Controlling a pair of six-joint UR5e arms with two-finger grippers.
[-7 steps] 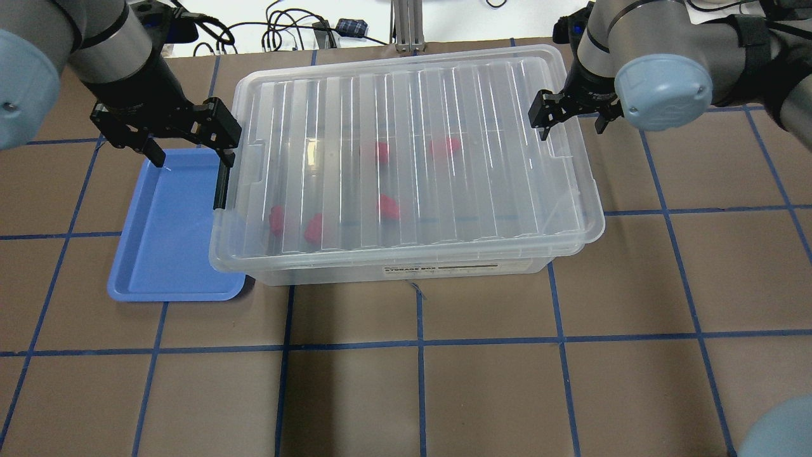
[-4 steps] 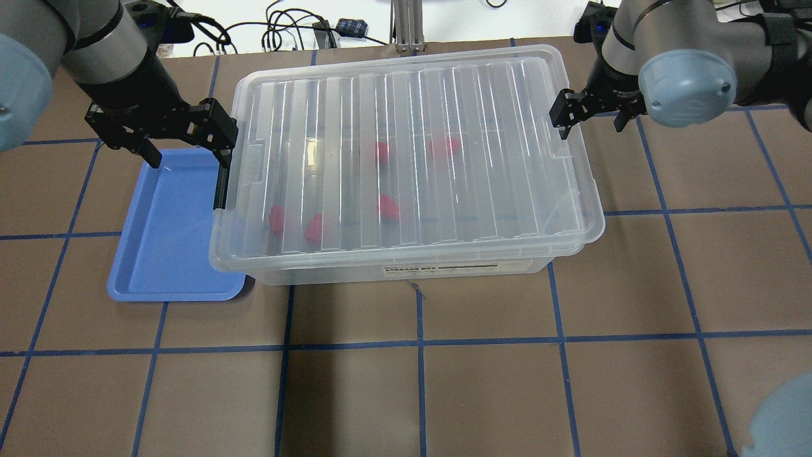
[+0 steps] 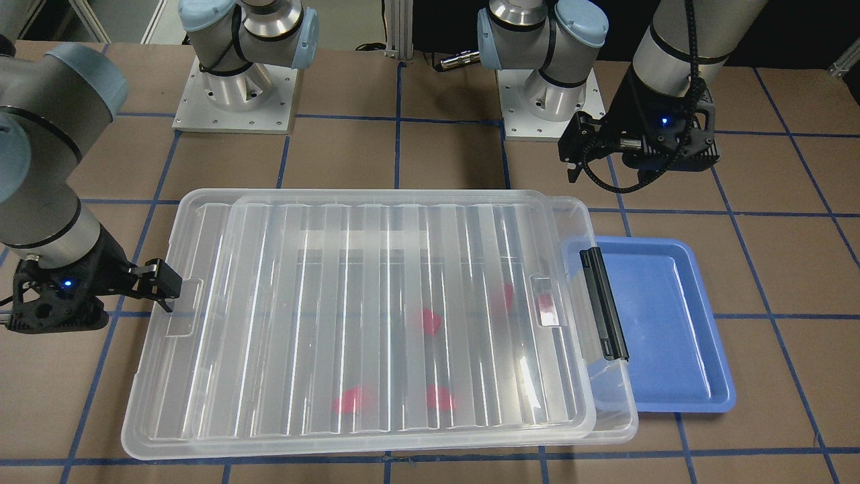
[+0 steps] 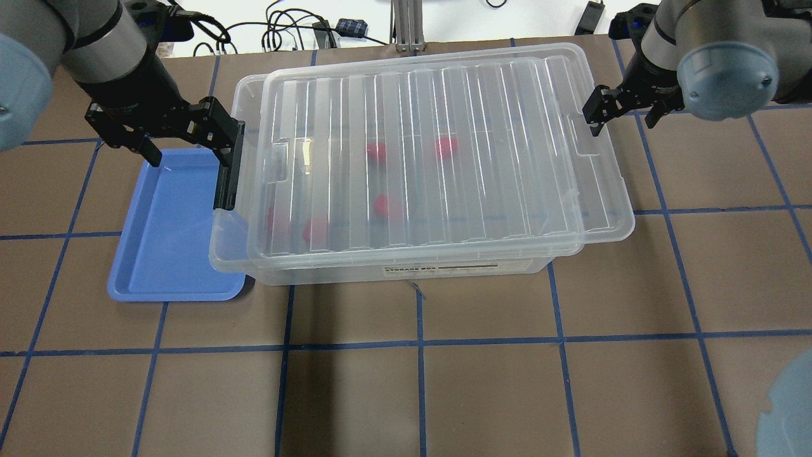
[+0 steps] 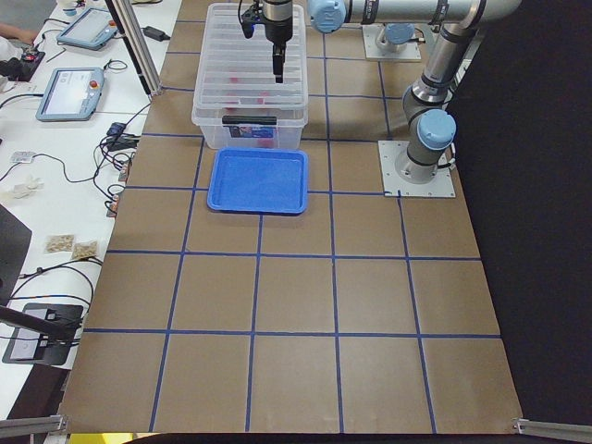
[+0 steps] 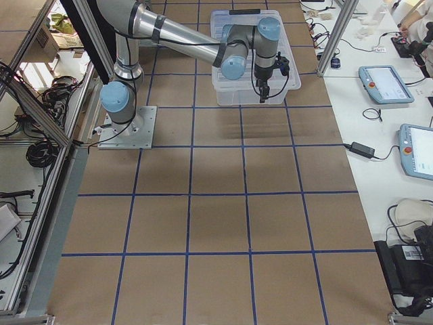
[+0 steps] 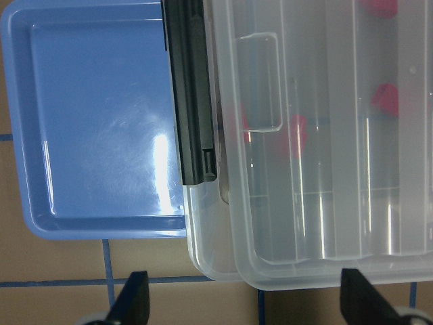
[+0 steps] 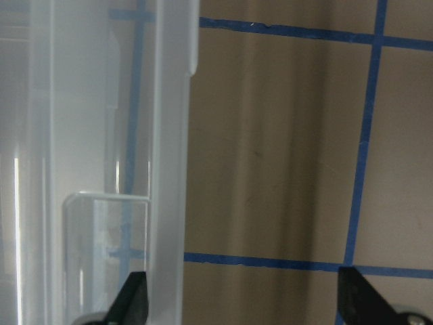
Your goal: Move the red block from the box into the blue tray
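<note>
Red block [image 4: 446, 146] lies in the box [image 4: 317, 273] under a lid [image 4: 495, 127] offset rightward; left jaws and right jaws both gape empty. Slide the lid off level, away from the blue tray [image 4: 165, 254]

I see the box [image 4: 406, 270], a wide clear bin, in the upper middle of the overhead view. Its ribbed lid [image 4: 482, 158] lies flat on top but offset toward the frame's right. It overhangs that end and leaves a strip uncovered at the left end, where the black latch [image 4: 226, 171] runs. Five red blocks [image 4: 375, 151] show blurred through the lid: two near the centre, one just below them, two at lower left. The tray [image 4: 158, 254], light blue and shallow, lies level just left of the box, its right edge overlapped by the box's rim.
</note>
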